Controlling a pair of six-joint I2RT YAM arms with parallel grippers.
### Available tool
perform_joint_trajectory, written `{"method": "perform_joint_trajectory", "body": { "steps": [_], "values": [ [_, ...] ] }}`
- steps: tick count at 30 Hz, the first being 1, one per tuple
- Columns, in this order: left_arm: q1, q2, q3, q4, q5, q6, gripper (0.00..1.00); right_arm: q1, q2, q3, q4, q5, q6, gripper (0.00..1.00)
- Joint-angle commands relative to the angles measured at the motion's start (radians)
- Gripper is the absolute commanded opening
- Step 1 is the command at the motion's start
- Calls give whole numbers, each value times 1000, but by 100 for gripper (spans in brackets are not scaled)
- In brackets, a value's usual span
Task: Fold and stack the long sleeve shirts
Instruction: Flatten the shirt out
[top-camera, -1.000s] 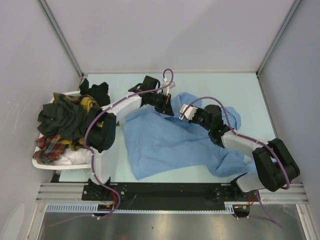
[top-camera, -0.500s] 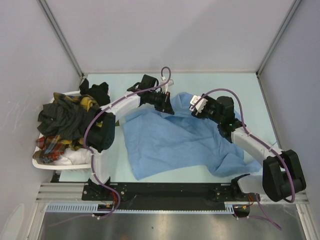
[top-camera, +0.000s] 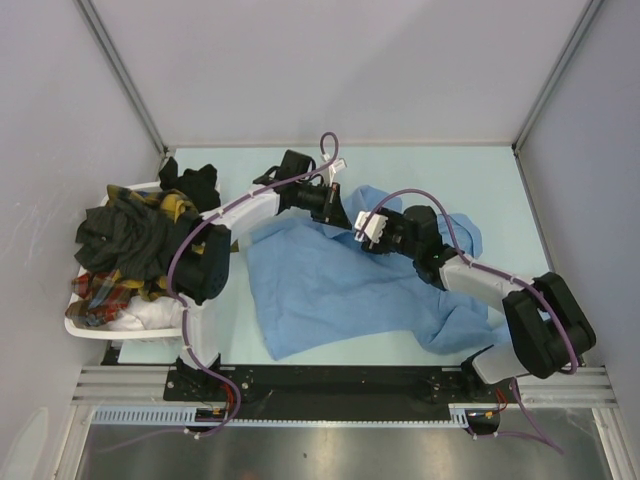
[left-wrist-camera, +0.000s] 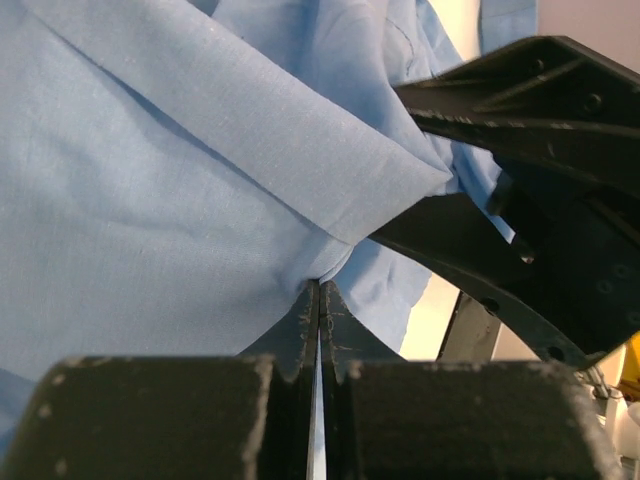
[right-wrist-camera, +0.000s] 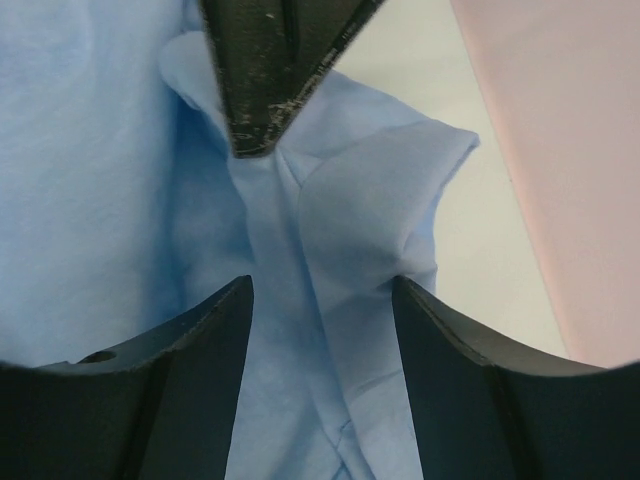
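Note:
A light blue long sleeve shirt (top-camera: 340, 285) lies spread and crumpled on the table. My left gripper (top-camera: 340, 218) is shut on a fold at its far edge; in the left wrist view the jaws (left-wrist-camera: 319, 290) pinch the blue cloth (left-wrist-camera: 150, 200). My right gripper (top-camera: 362, 235) is open right beside it, its jaws straddling a ridge of the same cloth (right-wrist-camera: 330, 300) and closing. The left fingertips (right-wrist-camera: 262, 90) show at the top of the right wrist view. Dark green-black, yellow-black plaid and red plaid shirts (top-camera: 130, 235) are heaped in the basket at left.
The white slatted basket (top-camera: 150, 325) stands at the table's left edge, overflowing. Grey walls and metal posts close in the far side and both flanks. A black rail (top-camera: 340, 380) runs along the near edge.
My right gripper shifted a little to the right, then came back left and now sits against the left gripper over the shirt's far edge. The left gripper stayed put.

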Motion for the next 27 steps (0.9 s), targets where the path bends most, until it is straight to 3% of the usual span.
{"method": "perform_joint_trajectory", "body": {
  "steps": [1, 4, 8, 14, 20, 21, 22, 25, 27],
  "values": [
    [8, -51, -21, 40, 61, -28, 0, 1, 24, 13, 175, 97, -24, 57],
    [8, -56, -39, 52, 69, -40, 0, -17, 44, 36, 193, 131, -31, 41],
    [8, -65, -48, 62, 69, -47, 0, -46, 56, 76, 186, 143, -16, 2],
    [12, -89, -84, 68, 43, -40, 0, -126, -10, 170, 26, 60, 52, 0],
    [14, -86, -76, 91, 55, -66, 0, -236, -86, 226, -253, -160, 81, 0],
    [15, -82, -67, 98, 66, -79, 0, -239, -88, 229, -321, -209, 72, 7],
    [15, -80, -64, 104, 74, -85, 0, -239, -91, 223, -359, -234, 41, 33],
    [14, -74, -58, 129, 109, -122, 0, -204, -120, 130, -336, -254, 21, 72],
    [15, -74, -65, 144, 130, -145, 0, -166, -129, 70, -221, -199, 10, 77]
  ]
}}
